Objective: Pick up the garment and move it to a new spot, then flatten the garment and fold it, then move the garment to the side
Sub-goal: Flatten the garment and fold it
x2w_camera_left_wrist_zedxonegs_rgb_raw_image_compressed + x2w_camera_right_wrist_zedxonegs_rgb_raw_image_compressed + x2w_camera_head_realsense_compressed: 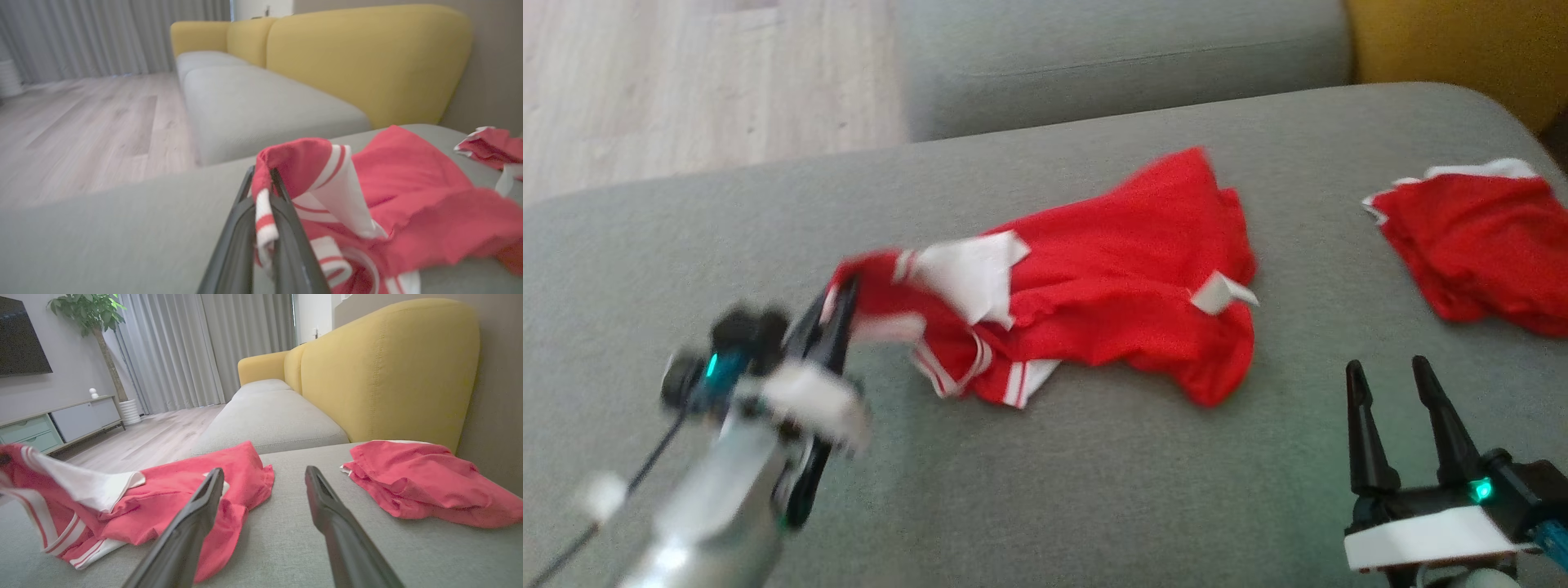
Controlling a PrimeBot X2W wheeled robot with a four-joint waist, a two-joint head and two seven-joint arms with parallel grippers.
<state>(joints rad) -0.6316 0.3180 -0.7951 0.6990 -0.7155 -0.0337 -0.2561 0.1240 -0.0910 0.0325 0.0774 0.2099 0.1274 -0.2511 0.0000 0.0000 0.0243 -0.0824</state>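
Grey sofa seat (1045, 490), yellow backrest (1454, 41) behind it, wood floor (686, 82) off the far left. Red and white garment (1127, 269) lies crumpled mid-seat. Its striped left edge is raised off the cushion, pinched in the left gripper (841, 294), fingers clamped on the cloth. Right gripper (1387, 367) is spread wide and empty, low at front right, apart from the garment. Another red cloth (1478, 245) is heaped at far right.
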